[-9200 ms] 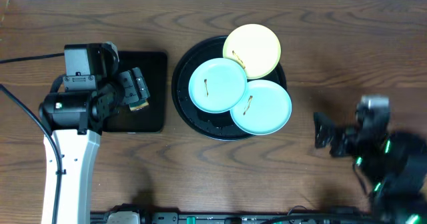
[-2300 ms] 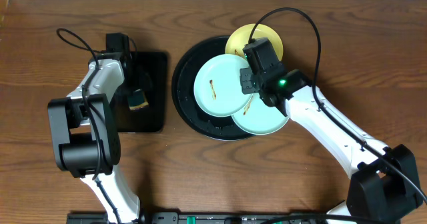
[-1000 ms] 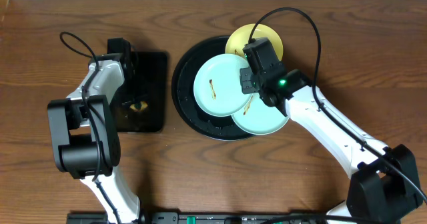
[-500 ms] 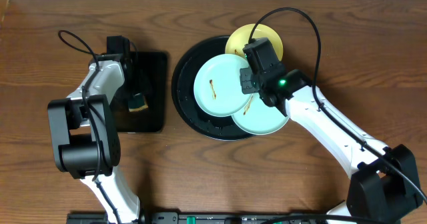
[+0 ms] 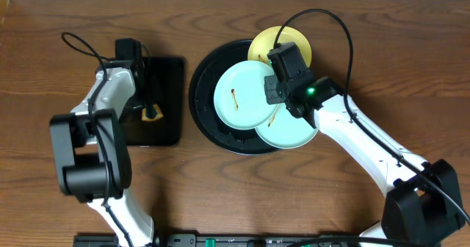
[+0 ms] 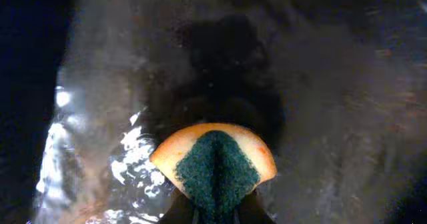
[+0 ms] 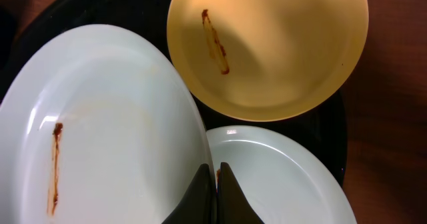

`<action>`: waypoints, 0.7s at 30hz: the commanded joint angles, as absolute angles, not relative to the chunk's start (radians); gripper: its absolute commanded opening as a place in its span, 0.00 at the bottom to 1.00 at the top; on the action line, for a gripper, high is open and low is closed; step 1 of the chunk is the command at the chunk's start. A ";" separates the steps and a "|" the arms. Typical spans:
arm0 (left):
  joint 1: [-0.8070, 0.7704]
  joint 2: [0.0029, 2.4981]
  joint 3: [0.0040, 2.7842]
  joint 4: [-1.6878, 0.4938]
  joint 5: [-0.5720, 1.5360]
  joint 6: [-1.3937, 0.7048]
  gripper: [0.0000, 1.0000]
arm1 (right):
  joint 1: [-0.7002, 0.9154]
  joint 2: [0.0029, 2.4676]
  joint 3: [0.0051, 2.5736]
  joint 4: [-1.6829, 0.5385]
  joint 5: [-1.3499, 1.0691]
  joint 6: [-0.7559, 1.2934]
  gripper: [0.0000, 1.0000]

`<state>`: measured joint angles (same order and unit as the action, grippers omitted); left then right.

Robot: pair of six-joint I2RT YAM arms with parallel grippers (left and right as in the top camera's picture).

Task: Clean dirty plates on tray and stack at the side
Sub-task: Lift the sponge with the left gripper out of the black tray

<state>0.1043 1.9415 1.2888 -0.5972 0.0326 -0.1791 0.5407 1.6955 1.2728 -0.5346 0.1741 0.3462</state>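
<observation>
The round black tray [image 5: 200, 100] holds three plates. My right gripper [image 5: 270, 91] is shut on the right rim of the upper mint-blue plate [image 5: 241, 96], which carries a brown smear. In the right wrist view the gripper [image 7: 215, 179] pinches that plate [image 7: 100, 131] by its edge. Beneath it lies the second mint plate [image 7: 280, 181]. The yellow plate [image 7: 267, 44] sits beyond, also smeared. My left gripper [image 6: 215, 214] is shut on a yellow sponge [image 6: 215, 159] with a green scouring face, over the small rectangular tray.
The rectangular black tray [image 5: 170, 78] lies left of the round one, and its surface [image 6: 100, 137] looks wet and glossy. Dark wood-grain tabletop [image 5: 220, 195] surrounds both trays. Cables loop above each arm.
The left gripper let the sponge go onto the rectangular tray for a moment and has closed on it again, squeezing it narrower. The right arm and the plates have not moved.
</observation>
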 commanded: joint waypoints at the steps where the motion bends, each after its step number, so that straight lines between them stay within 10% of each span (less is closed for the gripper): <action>1: 0.106 1.789 1.302 -0.591 0.044 -0.154 0.07 | 0.537 1.700 1.273 -0.532 0.183 0.332 0.01; 21: 0.105 1.582 1.290 -0.570 0.102 -0.162 0.07 | 0.535 1.700 1.273 -0.532 0.183 0.332 0.01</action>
<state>0.1040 1.5803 1.2892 -0.5720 0.0570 -0.1753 0.5407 1.6955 1.2728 -0.5343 0.1741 0.3462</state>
